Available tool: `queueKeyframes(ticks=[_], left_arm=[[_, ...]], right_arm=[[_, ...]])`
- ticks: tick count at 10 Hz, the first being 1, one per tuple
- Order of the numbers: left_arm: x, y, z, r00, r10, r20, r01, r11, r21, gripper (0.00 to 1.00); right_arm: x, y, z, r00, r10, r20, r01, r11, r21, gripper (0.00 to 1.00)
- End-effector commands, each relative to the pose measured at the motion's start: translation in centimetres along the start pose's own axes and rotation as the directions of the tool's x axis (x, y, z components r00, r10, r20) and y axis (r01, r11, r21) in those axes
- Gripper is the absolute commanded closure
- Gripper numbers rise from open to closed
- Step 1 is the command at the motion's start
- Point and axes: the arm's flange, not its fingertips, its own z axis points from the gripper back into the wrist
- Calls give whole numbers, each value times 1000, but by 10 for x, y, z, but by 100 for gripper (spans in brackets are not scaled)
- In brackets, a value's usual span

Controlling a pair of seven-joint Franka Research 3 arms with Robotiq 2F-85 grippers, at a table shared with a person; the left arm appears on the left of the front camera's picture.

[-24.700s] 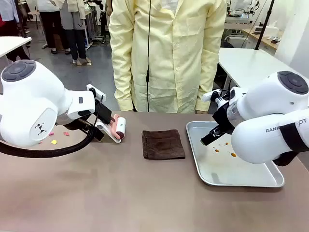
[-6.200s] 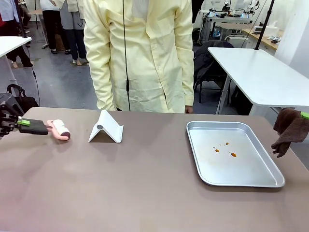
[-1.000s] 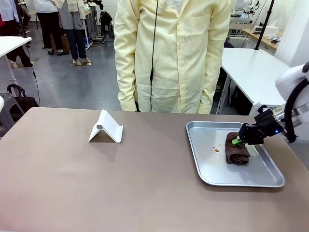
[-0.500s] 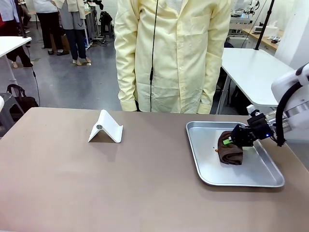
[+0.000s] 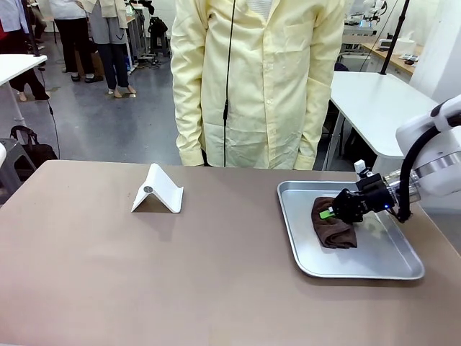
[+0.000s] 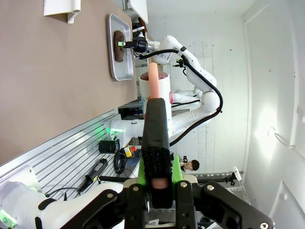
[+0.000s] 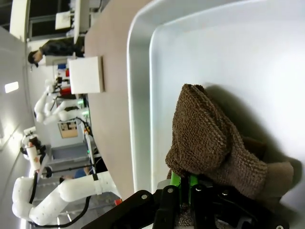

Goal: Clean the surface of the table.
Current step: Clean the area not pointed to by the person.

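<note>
Table (image 5: 180, 281): the wide taupe-brown top, spreading across the room in front of the person.
Tray (image 5: 382, 251): shiny steel, resting on the table's right part.
Cloth (image 5: 334, 232): brown and bunched, lying inside the tray towards its left side.
Right gripper (image 5: 330, 213): low over the tray, green pads pinched tight on the cloth.
Left gripper (image 6: 158, 169): clamped around the black handle of a lint roller (image 6: 155, 88).
Stand (image 5: 158, 190): white, on the table left of middle, well apart from the tray.
Person (image 5: 259, 79): yellow coat, standing at the far edge.

text: none readable — labels, brands, numbers: none readable
</note>
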Motion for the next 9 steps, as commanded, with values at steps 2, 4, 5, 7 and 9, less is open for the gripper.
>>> queueKeyframes(ticks=[2, 4, 5, 7, 9], left_arm=[[-2, -4, 0, 1000, 11, 0, -11, 1000, -6, 78], [-2, -4, 0, 1000, 11, 0, -11, 1000, -6, 78], [-2, -4, 0, 1000, 11, 0, -11, 1000, -6, 78], [-2, -4, 0, 1000, 11, 0, -11, 1000, -6, 78], [-2, -4, 0, 1000, 11, 0, -11, 1000, -6, 78]], right_arm=[[-11, 3, -45, 992, 86, -97, -85, 996, 16, 93], [-14, 5, -62, 983, 125, -138, -126, 992, 4, 93], [-14, 5, -65, 982, 122, -147, -124, 992, 1, 93], [-14, 5, -62, 982, 134, -134, -139, 990, -28, 93], [-10, 6, -40, 986, 151, -69, -155, 987, -45, 93]])
